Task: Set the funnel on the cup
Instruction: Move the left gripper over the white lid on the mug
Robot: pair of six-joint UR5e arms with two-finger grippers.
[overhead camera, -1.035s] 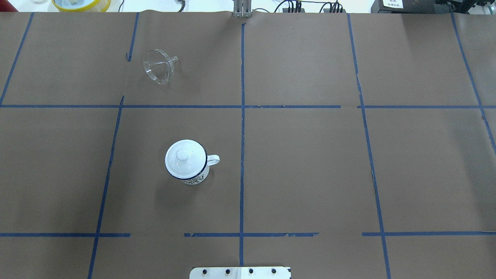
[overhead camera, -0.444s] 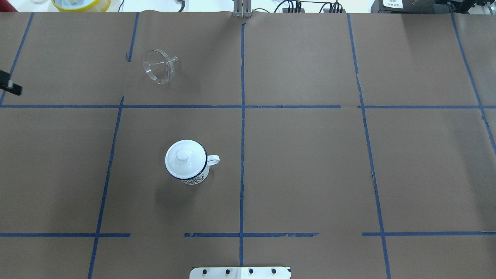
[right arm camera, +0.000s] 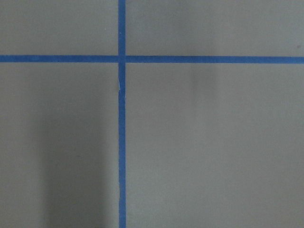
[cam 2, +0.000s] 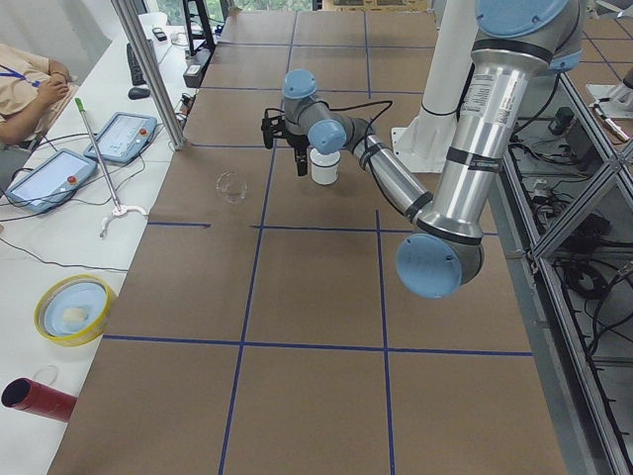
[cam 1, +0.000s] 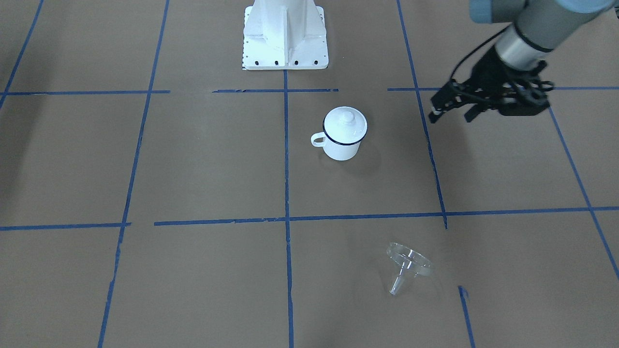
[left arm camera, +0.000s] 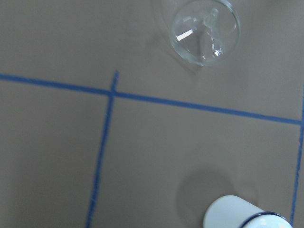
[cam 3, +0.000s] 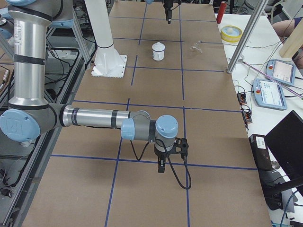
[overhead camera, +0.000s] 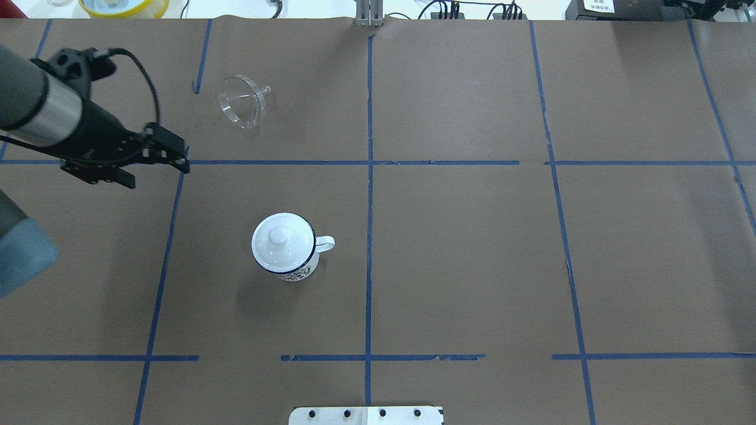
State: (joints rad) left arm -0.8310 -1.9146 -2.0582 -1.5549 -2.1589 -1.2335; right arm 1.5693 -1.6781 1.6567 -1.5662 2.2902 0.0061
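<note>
The clear funnel [overhead camera: 241, 101] lies on its side on the brown table cover, far left of centre; it also shows in the front view [cam 1: 408, 263] and the left wrist view [left arm camera: 205, 31]. The white cup [overhead camera: 297, 273] with a dark blue rim stands upright nearer the robot, its handle to the right, and a round white knobbed lid [overhead camera: 277, 239] sits on it. The cup also shows in the front view [cam 1: 341, 147]. My left gripper [overhead camera: 156, 171] is open and empty, above the table to the left of both things. My right gripper [cam 3: 161, 165] shows only in the right side view, open and empty.
The robot's white base [cam 1: 284, 34] stands at the near table edge. A yellow bowl [overhead camera: 124, 6] and cables lie beyond the far edge. An operator, tablets [cam 2: 124, 137] and a metal post [cam 2: 148, 69] are on the far side.
My left arm has come in from the left edge of the overhead view and moved right towards the funnel and cup. The funnel and cup have not moved.
</note>
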